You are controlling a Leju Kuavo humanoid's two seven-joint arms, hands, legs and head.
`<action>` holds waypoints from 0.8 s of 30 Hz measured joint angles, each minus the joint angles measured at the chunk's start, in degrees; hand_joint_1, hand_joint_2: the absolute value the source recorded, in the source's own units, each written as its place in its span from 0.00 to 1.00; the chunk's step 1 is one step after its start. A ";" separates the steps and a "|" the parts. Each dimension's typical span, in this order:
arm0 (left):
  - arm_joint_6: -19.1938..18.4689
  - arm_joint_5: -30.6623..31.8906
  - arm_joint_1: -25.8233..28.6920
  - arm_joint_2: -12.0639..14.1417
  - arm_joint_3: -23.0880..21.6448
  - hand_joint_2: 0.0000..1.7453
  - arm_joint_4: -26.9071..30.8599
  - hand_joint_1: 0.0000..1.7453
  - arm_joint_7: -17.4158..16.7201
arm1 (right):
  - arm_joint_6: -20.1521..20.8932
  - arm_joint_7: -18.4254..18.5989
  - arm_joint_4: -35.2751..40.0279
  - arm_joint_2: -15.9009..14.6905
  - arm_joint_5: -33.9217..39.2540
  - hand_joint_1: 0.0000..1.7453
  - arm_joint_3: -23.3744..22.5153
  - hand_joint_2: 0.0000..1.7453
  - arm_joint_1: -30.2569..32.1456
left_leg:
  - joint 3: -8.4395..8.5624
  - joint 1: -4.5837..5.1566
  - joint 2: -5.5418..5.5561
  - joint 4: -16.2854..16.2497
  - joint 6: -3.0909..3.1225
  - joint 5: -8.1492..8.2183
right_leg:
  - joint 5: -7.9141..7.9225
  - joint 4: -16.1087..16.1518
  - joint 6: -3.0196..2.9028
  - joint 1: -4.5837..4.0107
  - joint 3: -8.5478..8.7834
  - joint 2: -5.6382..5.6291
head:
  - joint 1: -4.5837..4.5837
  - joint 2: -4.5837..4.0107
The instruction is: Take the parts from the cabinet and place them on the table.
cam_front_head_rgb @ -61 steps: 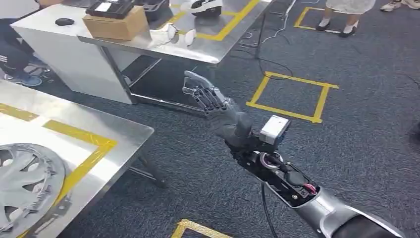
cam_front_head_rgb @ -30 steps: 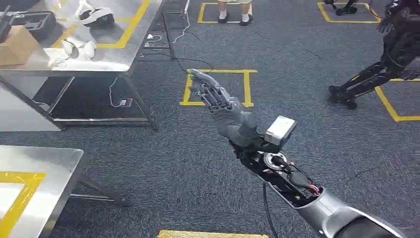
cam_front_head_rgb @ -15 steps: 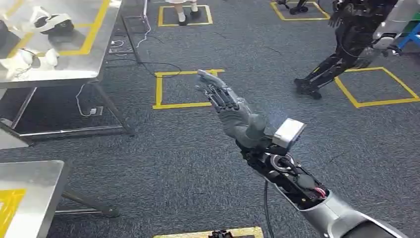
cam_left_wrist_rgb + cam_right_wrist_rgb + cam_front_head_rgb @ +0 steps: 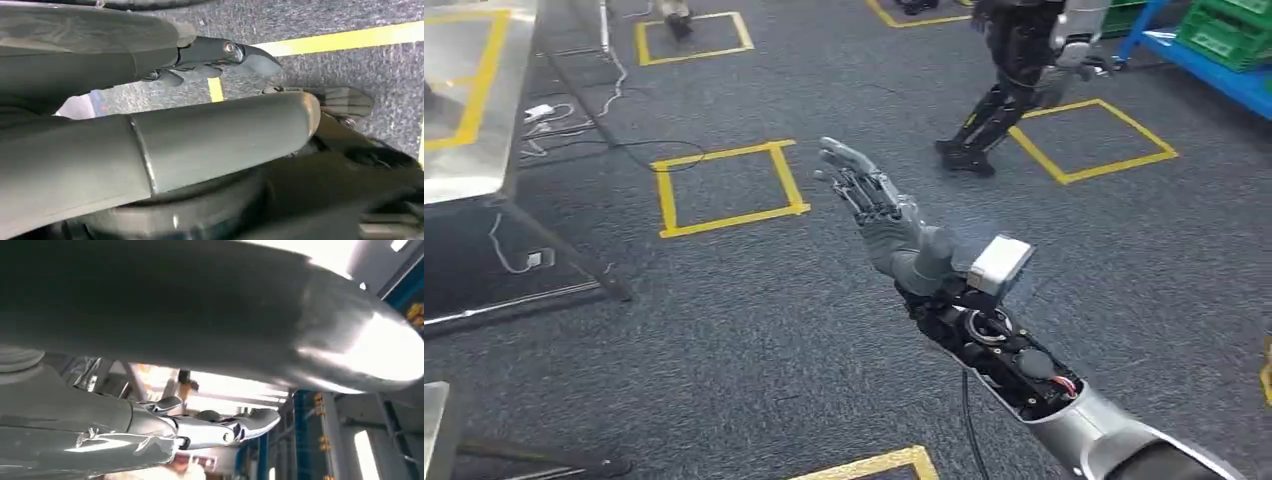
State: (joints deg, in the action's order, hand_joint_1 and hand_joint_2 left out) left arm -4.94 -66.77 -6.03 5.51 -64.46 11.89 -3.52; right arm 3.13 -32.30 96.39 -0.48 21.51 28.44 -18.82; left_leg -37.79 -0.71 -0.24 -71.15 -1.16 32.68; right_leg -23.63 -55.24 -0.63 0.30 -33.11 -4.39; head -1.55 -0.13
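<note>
Parts for this task are not in either hand, and the blue shelving [image 4: 1214, 75] at about 2 o'clock, with green crates [image 4: 1236, 30] on it, is my guess for the cabinet they wait in. The right hand [image 4: 879, 215] is raised out in front toward 12 o'clock, fingers straight and slightly apart, holding nothing; I judge it is carried that way to be ready for a reach at the shelves. The right wrist view agrees, with its pale fingers [image 4: 240, 425] extended against bright ceiling light and blue uprights. The left hand [image 4: 225, 55] hangs low beside the body over the carpet, dark fingers loosely extended with nothing between them, probably parked while the robot walks. Underfoot is dark blue-grey carpet [image 4: 754, 330] marked with yellow tape squares [image 4: 724, 190], one at 11 o'clock and another at 1 o'clock. A steel table [image 4: 464, 110] stands at 10 o'clock with cables [image 4: 554, 120] trailing on the floor beside its leg. Another dark humanoid robot [image 4: 1014, 80] stands at 1 o'clock by the farther square, and a person's feet [image 4: 674, 20] show at the far edge near 11 o'clock.
</note>
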 joint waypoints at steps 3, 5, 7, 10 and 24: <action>0.17 0.02 -0.02 0.29 -0.17 0.00 0.00 0.00 0.00 | 0.02 -0.02 0.29 0.00 0.00 0.00 -0.07 0.00 -0.01 | 6.92 0.32 5.30 15.55 1.56 -7.55 | 0.14 0.00 0.16 0.22 0.12 -2.29 | 0.02 0.00; 0.17 0.07 -0.07 0.48 -0.46 0.00 0.00 0.00 -0.07 | 0.02 0.00 0.46 0.00 0.00 0.00 -0.11 0.00 -0.02 | 7.44 0.47 4.95 17.03 1.49 -7.22 | 0.33 -0.11 0.72 0.21 -0.35 -3.67 | 0.04 0.00; 0.17 0.15 -0.32 0.44 -0.55 0.00 0.00 0.00 -0.15 | 0.02 0.06 0.48 0.00 0.00 0.00 -0.33 0.00 0.22 | 7.62 0.84 3.70 17.13 1.74 -7.26 | 0.71 0.40 1.57 0.62 -0.51 -5.14 | 0.09 0.00; 0.17 0.15 -0.34 0.26 -0.59 0.00 0.00 0.00 -0.17 | 0.07 0.11 0.83 -0.20 0.00 0.00 -0.81 0.00 0.17 | 8.54 0.25 1.17 19.15 2.41 -8.19 | -2.31 -3.88 2.14 -0.32 -2.35 1.56 | -0.72 0.00; 0.24 0.17 -0.26 0.31 -0.76 0.00 -0.02 0.00 -0.07 | 0.28 0.20 0.96 -0.28 0.00 0.00 -1.25 0.00 0.56 | 8.71 0.55 -5.88 16.95 0.52 -6.14 | -1.06 -1.06 2.74 0.61 -0.13 7.09 | -1.70 0.00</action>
State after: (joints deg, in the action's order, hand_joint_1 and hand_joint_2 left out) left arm -4.70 -66.60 -6.29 5.81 -65.22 11.87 -3.58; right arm 3.41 -32.11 97.35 -0.77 21.51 27.19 -18.26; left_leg -29.08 -0.16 -6.12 -54.20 -0.64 26.54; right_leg -24.69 -56.30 2.11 0.92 -33.24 2.71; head -3.26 -0.13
